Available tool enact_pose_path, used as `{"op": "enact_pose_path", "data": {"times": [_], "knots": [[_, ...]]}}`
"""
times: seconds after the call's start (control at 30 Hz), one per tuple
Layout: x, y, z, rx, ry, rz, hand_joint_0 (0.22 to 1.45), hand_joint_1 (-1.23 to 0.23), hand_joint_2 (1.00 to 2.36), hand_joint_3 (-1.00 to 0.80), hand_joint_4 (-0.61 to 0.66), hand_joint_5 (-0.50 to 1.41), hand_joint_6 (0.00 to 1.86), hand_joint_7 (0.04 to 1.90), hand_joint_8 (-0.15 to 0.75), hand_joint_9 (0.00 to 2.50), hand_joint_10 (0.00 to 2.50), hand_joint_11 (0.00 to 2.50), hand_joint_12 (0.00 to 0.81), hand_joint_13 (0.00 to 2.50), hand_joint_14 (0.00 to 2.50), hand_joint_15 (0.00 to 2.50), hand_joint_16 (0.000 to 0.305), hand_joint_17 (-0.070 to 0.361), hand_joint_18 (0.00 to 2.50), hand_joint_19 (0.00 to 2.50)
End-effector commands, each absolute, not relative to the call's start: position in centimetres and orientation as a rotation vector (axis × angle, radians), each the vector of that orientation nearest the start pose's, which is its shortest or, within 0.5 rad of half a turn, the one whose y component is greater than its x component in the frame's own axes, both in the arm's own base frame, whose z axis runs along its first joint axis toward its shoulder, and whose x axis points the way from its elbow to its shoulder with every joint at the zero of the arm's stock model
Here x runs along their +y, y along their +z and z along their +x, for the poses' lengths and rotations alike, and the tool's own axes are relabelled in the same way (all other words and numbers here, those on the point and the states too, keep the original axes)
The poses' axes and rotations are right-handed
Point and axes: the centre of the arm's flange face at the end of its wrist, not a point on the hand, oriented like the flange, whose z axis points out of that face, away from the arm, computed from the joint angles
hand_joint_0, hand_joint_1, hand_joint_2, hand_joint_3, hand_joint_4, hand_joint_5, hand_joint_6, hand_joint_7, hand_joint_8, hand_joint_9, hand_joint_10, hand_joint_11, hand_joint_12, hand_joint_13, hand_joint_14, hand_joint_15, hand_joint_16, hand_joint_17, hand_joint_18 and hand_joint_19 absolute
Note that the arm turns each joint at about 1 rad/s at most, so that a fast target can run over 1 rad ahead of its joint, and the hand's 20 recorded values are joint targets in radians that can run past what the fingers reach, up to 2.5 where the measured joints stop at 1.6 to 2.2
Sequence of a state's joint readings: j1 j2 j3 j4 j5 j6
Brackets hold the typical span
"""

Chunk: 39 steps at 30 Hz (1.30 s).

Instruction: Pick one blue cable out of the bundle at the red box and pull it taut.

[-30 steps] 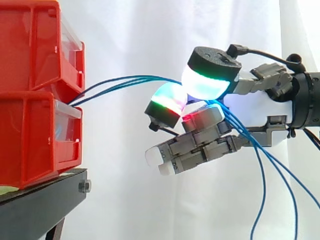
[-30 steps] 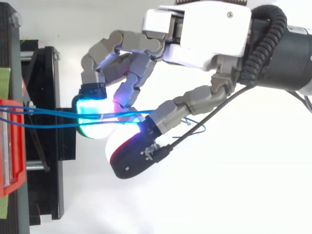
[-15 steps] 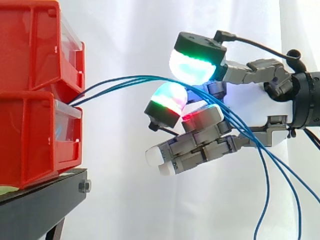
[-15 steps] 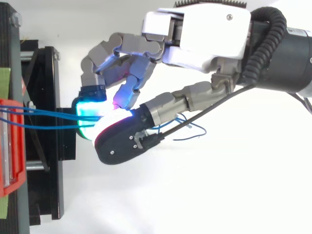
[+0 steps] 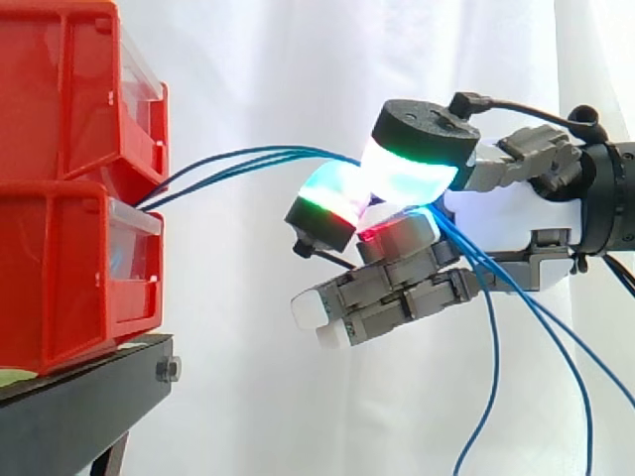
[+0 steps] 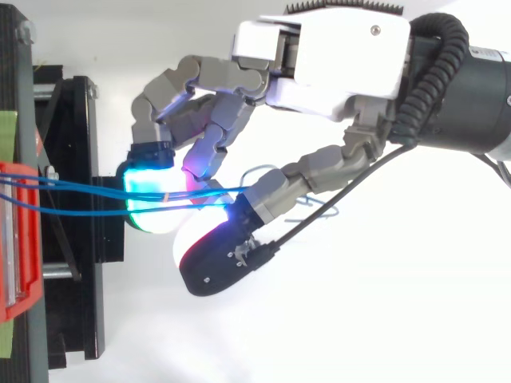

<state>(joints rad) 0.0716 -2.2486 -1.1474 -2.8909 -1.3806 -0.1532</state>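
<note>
A bundle of thin blue cables (image 5: 238,162) leaves the gap between the two stacked red bins (image 5: 60,178) and arches right to my hand (image 5: 506,218). The thumb's glowing pad (image 5: 407,169) presses down on the cables against a curled finger's cyan-and-red pad (image 5: 332,198). Behind the pinch the cables drop slack toward the lower right (image 5: 556,337). From above, the cables (image 6: 80,191) run from the red bin (image 6: 16,239) straight into the pinch under the hand (image 6: 335,48). The other fingers curl below. How many cables are pinched is hidden.
The bins stand on a black stand (image 5: 79,407), whose frame (image 6: 76,223) lies just left of the fingertips. A white curtain hangs behind. Loose cable ends curl on the white surface under the hand (image 6: 319,209).
Half a second ago the thumb was lifted off the cables and reached toward the bins. It has now come back down on them, and the hanging ends have swung left.
</note>
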Motion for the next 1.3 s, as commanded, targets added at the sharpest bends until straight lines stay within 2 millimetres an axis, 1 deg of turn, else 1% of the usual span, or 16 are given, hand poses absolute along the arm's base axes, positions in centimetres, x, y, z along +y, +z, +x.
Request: {"op": "enact_pose_path", "data": {"times": [0.0, 0.13, 0.17, 0.23, 0.27, 0.3, 0.4, 0.47, 0.53, 0.77, 0.9, 0.97, 1.07, 1.1, 1.2, 1.27], "knots": [[-9.82, 29.57, 75.23, 1.199, 1.006, 1.159, 0.72, -0.96, 1.00, -0.50, 0.11, -0.16, 0.88, 0.97, 0.321, 1.08, 0.01, 1.44, 0.349, 0.63, 0.01, 0.34, 0.054, 0.121, 0.44, 0.16], [-9.82, 29.57, 75.23, 1.200, 1.005, 1.158, 0.58, -0.93, 1.00, -0.50, 0.15, -0.15, 0.88, 1.00, 0.330, 1.09, 0.01, 1.42, 0.354, 0.62, 0.01, 0.34, 0.055, 0.123, 0.44, 0.19], [-9.82, 29.46, 75.25, 1.201, 1.004, 1.159, 0.52, -0.89, 1.00, -0.50, 0.16, -0.15, 0.88, 0.99, 0.347, 1.10, 0.01, 1.42, 0.365, 0.62, 0.01, 0.34, 0.057, 0.128, 0.44, 0.21], [-9.82, 29.47, 75.27, 1.202, 1.003, 1.156, 0.48, -0.80, 1.00, -0.50, 0.17, -0.14, 0.87, 0.99, 0.368, 1.11, 0.01, 1.39, 0.383, 0.63, 0.01, 0.34, 0.060, 0.135, 0.45, 0.23], [-9.82, 29.47, 75.27, 1.202, 1.003, 1.156, 0.48, -0.72, 1.00, -0.50, 0.17, -0.14, 0.87, 1.00, 0.377, 1.12, 0.01, 1.38, 0.386, 0.63, 0.01, 0.35, 0.061, 0.136, 0.45, 0.23], [-9.82, 29.58, 75.25, 1.200, 1.004, 1.155, 0.47, -0.71, 1.00, -0.50, 0.17, -0.14, 0.87, 1.01, 0.379, 1.12, 0.01, 1.37, 0.388, 0.63, 0.01, 0.34, 0.061, 0.137, 0.45, 0.24], [-9.93, 29.46, 75.24, 1.202, 1.001, 1.157, 0.55, -0.60, 1.00, -0.50, 0.16, -0.13, 0.86, 1.06, 0.347, 1.12, 0.01, 1.36, 0.364, 0.61, 0.01, 0.35, 0.056, 0.125, 0.41, 0.26], [-9.82, 29.57, 75.23, 1.202, 1.003, 1.156, 0.60, -0.64, 1.00, -0.49, 0.16, -0.14, 0.86, 1.11, 0.336, 1.12, 0.01, 1.35, 0.359, 0.61, 0.01, 0.35, 0.054, 0.122, 0.41, 0.27], [-9.93, 29.58, 75.23, 1.199, 1.003, 1.156, 0.62, -0.70, 1.01, -0.40, 0.16, -0.14, 0.87, 1.13, 0.336, 1.11, 0.01, 1.36, 0.359, 0.62, 0.01, 0.35, 0.054, 0.121, 0.42, 0.26], [-9.95, 29.47, 75.25, 1.199, 1.001, 1.157, 0.66, -0.82, 1.02, -0.27, 0.14, -0.14, 0.89, 1.12, 0.341, 1.10, 0.01, 1.37, 0.360, 0.64, 0.01, 0.34, 0.054, 0.121, 0.46, 0.24], [-9.83, 29.47, 75.26, 1.200, 1.002, 1.156, 0.70, -0.89, 1.01, -0.31, 0.10, -0.14, 0.89, 1.14, 0.337, 1.09, 0.01, 1.38, 0.361, 0.64, 0.01, 0.35, 0.054, 0.121, 0.47, 0.22], [-9.83, 29.49, 75.28, 1.199, 1.003, 1.156, 0.75, -0.93, 1.01, -0.38, 0.06, -0.15, 0.90, 1.18, 0.328, 1.08, 0.01, 1.38, 0.362, 0.64, 0.01, 0.33, 0.054, 0.121, 0.48, 0.19], [-9.95, 29.47, 75.25, 1.199, 1.001, 1.157, 0.79, -0.95, 1.00, -0.50, 0.01, -0.15, 0.90, 1.15, 0.327, 1.07, 0.01, 1.38, 0.357, 0.63, 0.01, 0.33, 0.054, 0.121, 0.47, 0.17], [-9.83, 29.46, 75.25, 1.202, 1.001, 1.157, 0.80, -0.97, 1.00, -0.50, 0.00, -0.16, 0.90, 1.14, 0.320, 1.05, 0.01, 1.37, 0.355, 0.63, 0.01, 0.33, 0.054, 0.121, 0.48, 0.16], [-9.83, 29.47, 75.26, 1.200, 1.002, 1.156, 0.79, -0.97, 1.00, -0.50, 0.05, -0.16, 0.90, 1.14, 0.323, 1.05, 0.01, 1.36, 0.354, 0.63, 0.01, 0.31, 0.054, 0.121, 0.49, 0.15], [-9.83, 29.46, 75.25, 1.202, 1.001, 1.157, 0.73, -0.97, 1.00, -0.50, 0.11, -0.16, 0.90, 1.07, 0.324, 1.04, 0.01, 1.36, 0.352, 0.63, 0.01, 0.33, 0.054, 0.121, 0.49, 0.16]]}}
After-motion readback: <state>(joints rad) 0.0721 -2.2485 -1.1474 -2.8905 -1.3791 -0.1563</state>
